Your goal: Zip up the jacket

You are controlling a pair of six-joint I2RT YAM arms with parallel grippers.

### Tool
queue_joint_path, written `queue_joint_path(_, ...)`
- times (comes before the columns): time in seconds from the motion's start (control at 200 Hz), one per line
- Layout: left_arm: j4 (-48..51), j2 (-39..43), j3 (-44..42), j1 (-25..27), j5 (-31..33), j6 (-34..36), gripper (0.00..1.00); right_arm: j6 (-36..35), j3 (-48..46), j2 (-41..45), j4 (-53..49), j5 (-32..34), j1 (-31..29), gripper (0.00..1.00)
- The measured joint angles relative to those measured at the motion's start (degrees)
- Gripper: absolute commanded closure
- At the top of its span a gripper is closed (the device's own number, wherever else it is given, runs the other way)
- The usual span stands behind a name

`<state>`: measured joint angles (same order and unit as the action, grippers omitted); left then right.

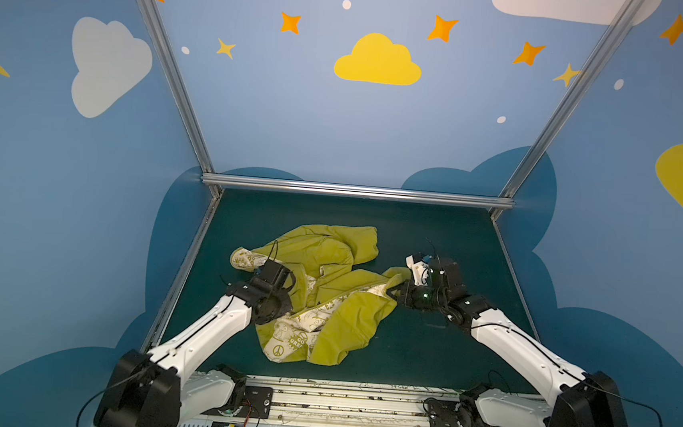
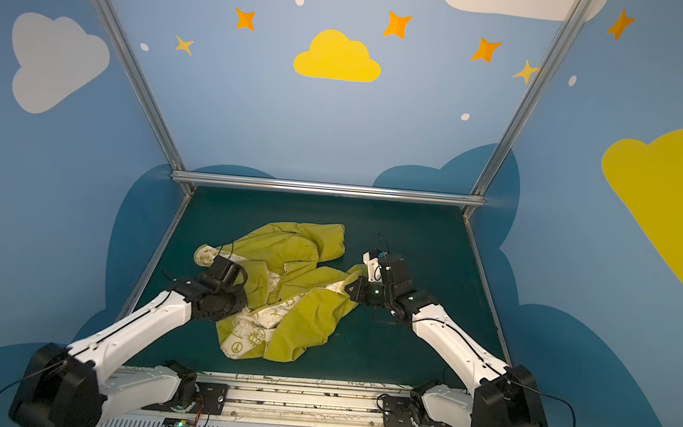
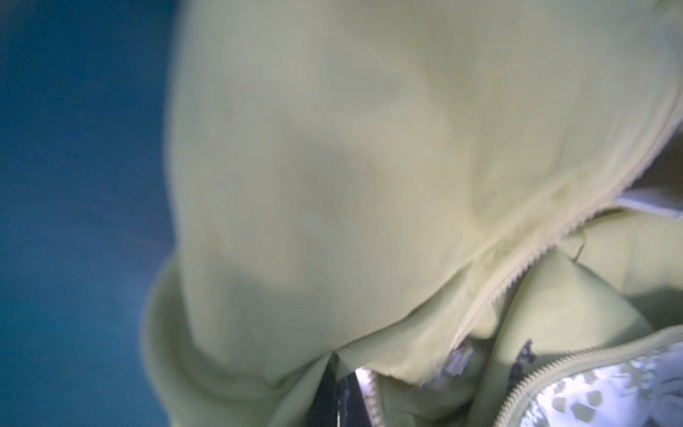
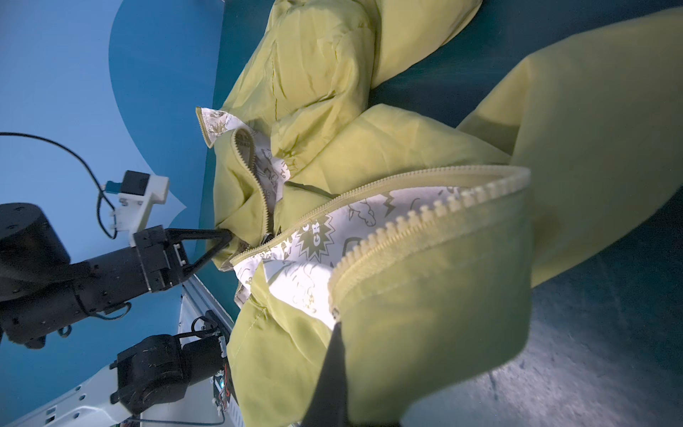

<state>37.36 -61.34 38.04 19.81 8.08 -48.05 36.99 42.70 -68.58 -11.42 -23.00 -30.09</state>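
A metal rail [image 1: 337, 406] lies nearest the viewer and carries two white-and-black robot arms. The left arm [image 1: 205, 333] and the right arm [image 1: 521, 349] both reach forward over a dark green worktop [image 1: 424, 354].

A mustard-yellow jacket [image 1: 335, 326] lies crumpled and unzipped on the middle of the worktop, a little left of centre. The heap's long axis runs from near to far, leaning to the right as it goes back. Its near end shows cream lining [image 1: 292, 340], face up, printed with a peace sign and lettering.

Halfway back, the two pincers grip the jacket from either side. In the right wrist view, the left pincer [image 4: 226, 236] has its fingers pressed together on a fold of yellow fabric. It sits just beside the spot where the two toothed rows of the zipper [image 4: 425, 222] meet. The left wrist view is blurred and shows mostly yellow cloth. The right pincer [image 1: 395, 289] pinches the jacket's front edge on the right, with one toothed row draped over it. Between the pincers that open edge runs crosswise, left to right, with lining showing along it.

Beyond them, a puffed yellow part of the jacket lies toward the back right. A cream-lined cuff [image 1: 242, 259] points left. Behind everything stands a blue wall [image 1: 297, 115] painted with clouds and stars.
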Motion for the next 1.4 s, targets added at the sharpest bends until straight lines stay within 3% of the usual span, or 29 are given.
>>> queue_joint_path(0.1,1.1,5.7,-1.1,-1.5,1.0,0.0,0.83,0.0,0.3,0.0,0.0,0.0,0.0,1.00)
queue_joint_path(0.185,1.4,8.3,-2.7,-1.7,0.3,-0.4,0.57,-0.1,0.5,-0.3,0.0,-0.1,0.0,1.00)
queue_joint_path(0.385,1.5,16.0,-9.2,-1.2,-3.5,-6.1,0.46,-0.4,0.6,-0.9,-0.1,-0.1,0.0,1.00)
queue_joint_path(0.425,0.8,18.7,-10.7,-0.4,-4.1,-7.6,0.37,-0.5,0.8,-1.0,-0.2,-0.1,0.0,1.00)
queue_joint_path(0.486,-0.7,22.6,-13.0,1.3,-4.8,-10.6,0.11,-0.7,1.2,-1.1,-0.4,-0.1,0.0,1.00)
queue_joint_path(0.576,-2.1,26.7,-14.8,4.5,-4.6,-15.0,0.01,-1.0,1.6,-1.2,-0.4,-0.1,0.0,1.00)
queue_joint_path(0.696,-2.7,27.4,-14.1,9.0,-2.2,-18.9,0.01,-1.0,1.6,-1.5,-0.4,-0.1,0.0,1.00)
queue_joint_path(0.951,-14.4,22.9,-19.5,15.8,0.6,-28.5,0.19,-1.0,1.7,-1.6,-0.4,-0.1,-0.1,1.00)
queue_joint_path(1.021,-15.7,21.9,-20.5,16.3,1.9,-30.3,0.26,-1.0,1.6,-1.6,-0.4,-0.1,-0.1,1.00)
queue_joint_path(1.216,-22.5,21.4,-22.1,16.3,6.3,-33.0,0.31,-1.0,1.6,-1.6,-0.2,-0.3,-0.1,1.00)
queue_joint_path(1.397,-28.3,15.3,-22.7,15.0,8.3,-32.5,0.41,-0.8,1.6,-2.0,0.8,-0.7,-0.1,1.00)
